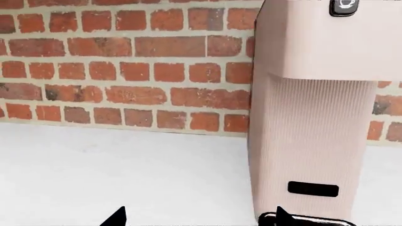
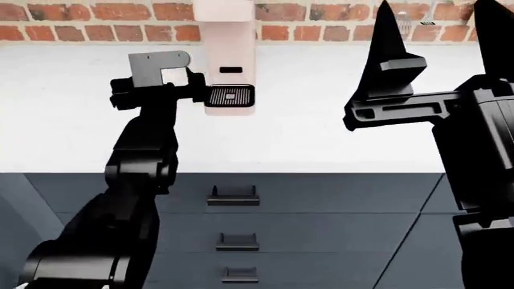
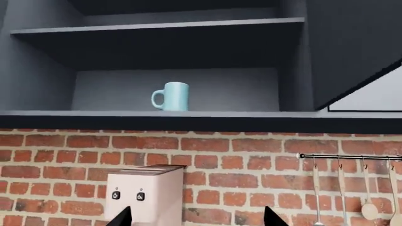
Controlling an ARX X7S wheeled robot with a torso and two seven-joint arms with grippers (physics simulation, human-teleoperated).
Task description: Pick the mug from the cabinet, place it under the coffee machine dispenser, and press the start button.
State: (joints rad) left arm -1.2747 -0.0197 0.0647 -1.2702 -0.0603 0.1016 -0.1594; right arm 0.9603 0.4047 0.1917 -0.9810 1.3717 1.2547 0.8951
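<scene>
The light teal-blue mug (image 3: 172, 96) stands upright on the lower shelf of the open dark cabinet (image 3: 157, 114), handle to one side. It shows only in the right wrist view. The pale pink coffee machine (image 2: 229, 42) stands against the brick wall, with its overhanging dispenser block (image 1: 326, 42) and black slotted drip tray (image 2: 231, 96). My left gripper (image 2: 195, 84) is open and empty, low over the counter just left of the drip tray. My right gripper (image 2: 434, 30) is open and empty, raised high at the right, pointing up toward the cabinet, well short of the mug.
The white counter (image 2: 337, 120) runs along the brick wall. Dark drawers with handles (image 2: 233, 197) lie below it. Utensils hang from a rail (image 3: 351, 157) right of the machine. An open cabinet door (image 3: 351, 47) hangs right of the mug. Two buttons (image 3: 128, 195) sit on the machine's upper front.
</scene>
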